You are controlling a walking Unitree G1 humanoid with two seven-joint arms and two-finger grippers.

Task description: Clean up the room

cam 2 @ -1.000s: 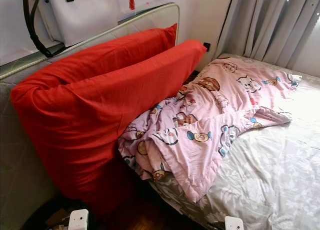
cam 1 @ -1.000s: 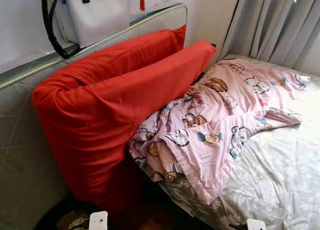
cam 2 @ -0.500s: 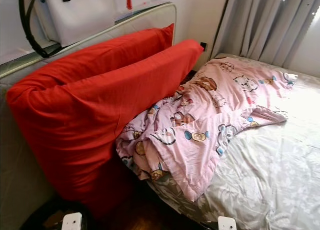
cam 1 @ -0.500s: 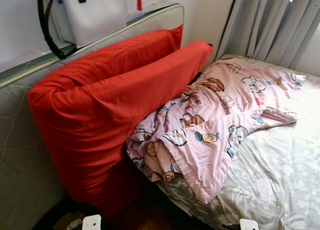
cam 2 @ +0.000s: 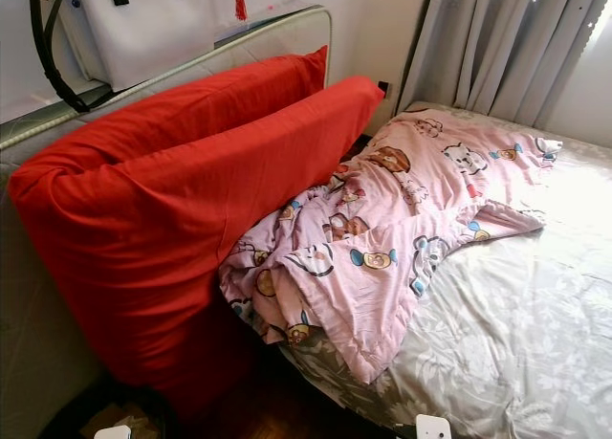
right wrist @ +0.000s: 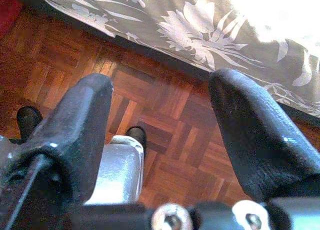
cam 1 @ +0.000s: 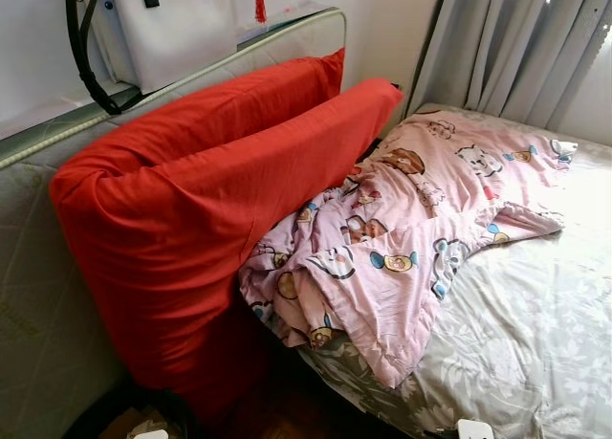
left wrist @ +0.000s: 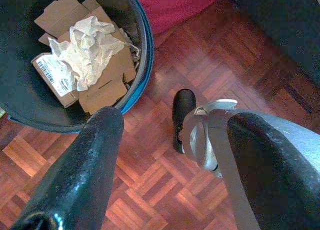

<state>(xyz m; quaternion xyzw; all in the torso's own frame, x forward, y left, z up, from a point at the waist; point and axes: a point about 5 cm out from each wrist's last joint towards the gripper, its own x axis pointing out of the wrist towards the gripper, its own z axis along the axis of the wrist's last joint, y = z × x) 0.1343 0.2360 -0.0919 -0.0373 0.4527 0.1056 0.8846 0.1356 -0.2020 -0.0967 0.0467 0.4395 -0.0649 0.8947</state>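
A crumpled pink cartoon-print quilt [cam 1: 411, 229] lies bunched across the head of the bed, on a grey floral sheet [cam 1: 535, 343]. One long red cushion [cam 1: 201, 200], folded double, leans against a mattress stood on its side. My left gripper [left wrist: 170, 155] hangs open over the parquet floor, beside a dark bin [left wrist: 142, 64] holding cardboard scraps and crumpled paper [left wrist: 82, 52]. My right gripper [right wrist: 160, 125] hangs open above the floor by the bed's floral skirt [right wrist: 200, 44]. Nothing is between either pair of fingers.
A white handbag [cam 1: 167, 23] with a black strap sits on the ledge above the upright mattress. Grey curtains [cam 1: 526, 47] hang at the back right. The bin [cam 1: 124, 425] stands in the gap at the cushion's foot. My own foot [left wrist: 182, 115] shows on the parquet.
The head camera has shifted slightly; the scene has slid left and the white wrist tops have sunk toward the bottom edge. Quilt and cushion lie as before.
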